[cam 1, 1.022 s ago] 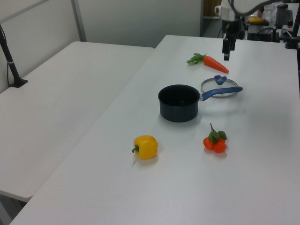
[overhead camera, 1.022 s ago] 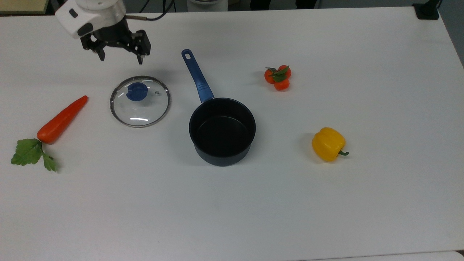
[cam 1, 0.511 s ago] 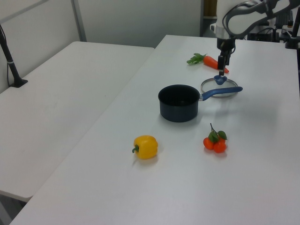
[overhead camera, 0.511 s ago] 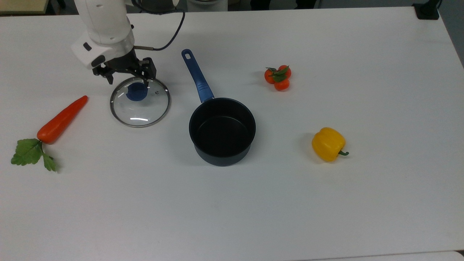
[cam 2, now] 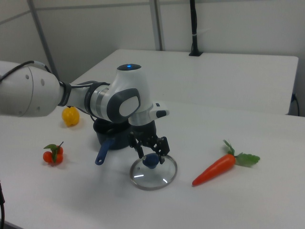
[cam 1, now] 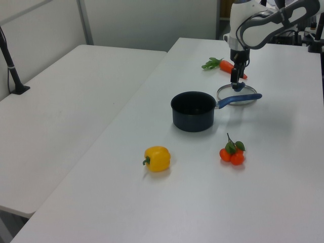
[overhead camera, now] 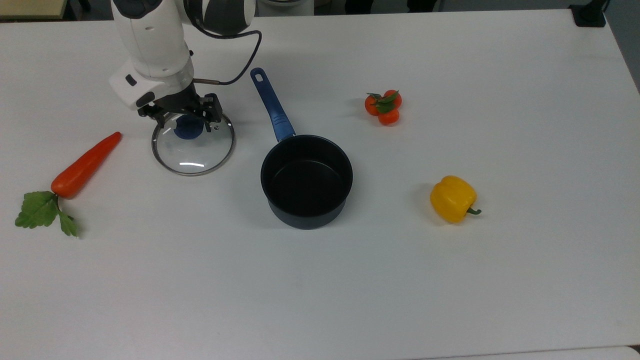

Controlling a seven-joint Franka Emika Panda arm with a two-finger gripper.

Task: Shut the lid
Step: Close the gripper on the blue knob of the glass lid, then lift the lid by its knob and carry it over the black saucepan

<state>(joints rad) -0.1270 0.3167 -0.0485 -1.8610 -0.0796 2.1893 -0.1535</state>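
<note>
Lid [overhead camera: 193, 149]: flat on worktop [overhead camera: 400, 280], top view's left of saucepan [overhead camera: 306, 180]; lettering unreadable. Gripper [overhead camera: 184, 118]: fingers [cam 2: 163, 145] open, straddling blue knob [overhead camera: 188, 131].

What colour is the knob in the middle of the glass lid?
Blue. The knob on the lid shows best in the top view.

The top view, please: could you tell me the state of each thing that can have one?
lid: off the pot, flat on the table, knob up.
saucepan: uncovered, empty, upright.
tool: open, lowered around the lid's blue knob.
carrot: lying on its side.
yellow pepper: lying on its side.
</note>
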